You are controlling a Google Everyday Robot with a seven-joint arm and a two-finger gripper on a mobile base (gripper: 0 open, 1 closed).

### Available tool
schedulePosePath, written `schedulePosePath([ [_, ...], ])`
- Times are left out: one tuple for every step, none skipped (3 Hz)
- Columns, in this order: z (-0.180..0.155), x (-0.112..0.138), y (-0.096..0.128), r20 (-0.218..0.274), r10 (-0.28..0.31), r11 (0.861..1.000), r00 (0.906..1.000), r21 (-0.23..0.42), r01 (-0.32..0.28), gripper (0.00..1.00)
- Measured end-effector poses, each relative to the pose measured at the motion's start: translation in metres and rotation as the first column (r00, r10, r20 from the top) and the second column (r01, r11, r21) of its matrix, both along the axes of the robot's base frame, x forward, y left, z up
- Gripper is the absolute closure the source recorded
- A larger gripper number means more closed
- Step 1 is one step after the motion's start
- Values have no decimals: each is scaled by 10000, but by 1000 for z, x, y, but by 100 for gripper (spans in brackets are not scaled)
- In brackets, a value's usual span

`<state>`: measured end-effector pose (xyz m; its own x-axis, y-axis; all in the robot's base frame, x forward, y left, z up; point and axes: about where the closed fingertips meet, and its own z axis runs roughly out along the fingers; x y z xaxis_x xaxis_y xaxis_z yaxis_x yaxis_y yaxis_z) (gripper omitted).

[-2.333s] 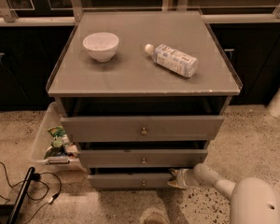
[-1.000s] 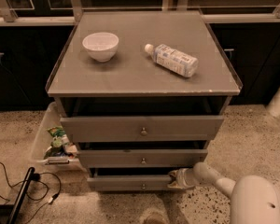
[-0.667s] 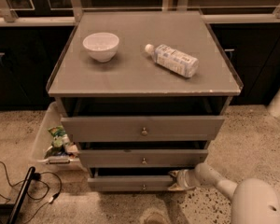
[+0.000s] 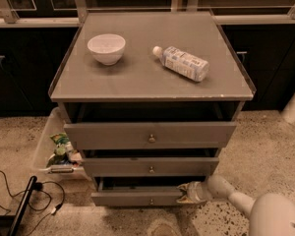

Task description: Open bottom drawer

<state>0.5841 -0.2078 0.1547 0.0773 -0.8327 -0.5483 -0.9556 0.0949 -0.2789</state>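
Moved slightly, fingers (image 4: 188, 193) at bottom drawer (image 4: 132, 198) edge.

On the cabinet top (image 4: 137, 80) a bowl (image 4: 106, 48) stood at the left and a bottle (image 4: 183, 63) lay on its side to the right, well apart from it. Below the top, three drawers were stacked: the top drawer (image 4: 113, 134), the middle drawer (image 4: 118, 167) under it, and the bottom drawer (image 4: 128, 198) lowest. The gripper (image 4: 188, 192) was at the right end of the bottom drawer's front, its arm (image 4: 236, 200) reaching in from the near right. A bin (image 4: 45, 149) sat on the floor left of the cabinet, with cables (image 4: 51, 200) nearer.
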Motion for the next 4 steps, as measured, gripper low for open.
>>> schedulePosePath([
  [4, -15, 3, 217, 103, 9997, 9997, 212, -108, 100],
  [3, -15, 4, 215, 106, 9997, 9997, 214, -111, 81],
  [3, -15, 4, 215, 107, 9997, 9997, 214, -111, 58],
  [3, -15, 4, 214, 107, 9997, 9997, 215, -111, 35],
])
